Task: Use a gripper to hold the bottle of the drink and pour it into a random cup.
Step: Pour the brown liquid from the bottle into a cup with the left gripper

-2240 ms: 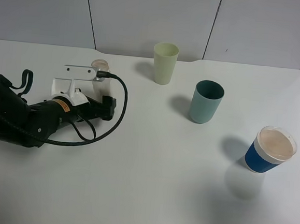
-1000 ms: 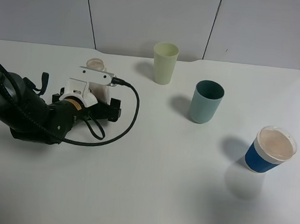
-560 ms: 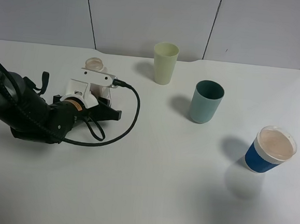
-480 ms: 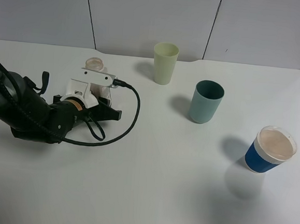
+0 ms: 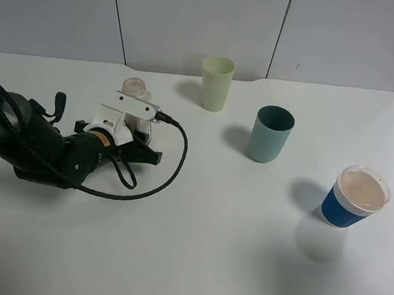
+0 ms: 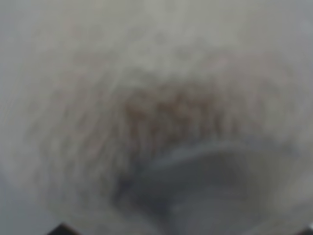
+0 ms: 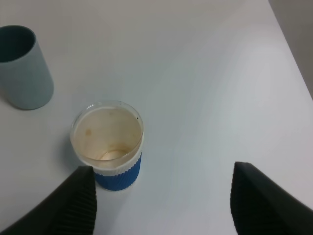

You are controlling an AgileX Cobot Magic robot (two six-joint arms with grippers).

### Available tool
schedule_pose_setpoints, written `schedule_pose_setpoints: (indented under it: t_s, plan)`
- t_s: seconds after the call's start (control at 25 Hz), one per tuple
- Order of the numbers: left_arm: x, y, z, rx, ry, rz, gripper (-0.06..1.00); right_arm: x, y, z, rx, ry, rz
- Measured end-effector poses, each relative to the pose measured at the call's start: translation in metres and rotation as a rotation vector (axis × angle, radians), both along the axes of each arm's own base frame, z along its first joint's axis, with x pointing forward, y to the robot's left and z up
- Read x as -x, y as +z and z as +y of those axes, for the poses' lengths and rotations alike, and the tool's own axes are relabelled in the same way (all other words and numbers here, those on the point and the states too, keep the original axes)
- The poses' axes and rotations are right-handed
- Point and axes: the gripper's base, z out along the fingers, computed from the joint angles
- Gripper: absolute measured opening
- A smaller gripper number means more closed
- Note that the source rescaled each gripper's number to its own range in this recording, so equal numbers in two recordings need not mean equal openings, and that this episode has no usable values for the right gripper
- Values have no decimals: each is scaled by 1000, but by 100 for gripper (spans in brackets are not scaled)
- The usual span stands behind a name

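High view, left arm: you find the black arm low over the left of the white table, its white left gripper pressed up to the bottle.
High view, bottle: the bottle of the drink stands at the table's left rear, with only its open neck showing past the gripper head.
High view, left jaws: hidden, so you cannot tell whether they grip.
High view, cups: pale yellow-green cup at the rear centre; teal cup right of it and nearer; blue cup far right.
Left wrist view: only a brownish blur, too soft to name.
Right wrist view: the right gripper has its jaws spread wide, holding nothing, above the blue cup; the teal cup stands apart.
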Motion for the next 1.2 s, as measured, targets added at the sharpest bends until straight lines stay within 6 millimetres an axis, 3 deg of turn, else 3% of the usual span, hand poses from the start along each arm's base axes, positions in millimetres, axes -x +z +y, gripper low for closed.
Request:
schedule_pose_setpoints:
  t_s: [0.12, 0.76, 1.2]
  plan:
    - [2, 8, -1, -4, -23, 14, 0, 0, 0, 0, 0, 0, 0]
    - [9, 93, 9, 29, 5, -100, 0, 0, 0, 0, 0, 0, 0]
    - [-27, 146, 14, 125, -89, 3, 0, 0, 0, 0, 0, 0, 0]
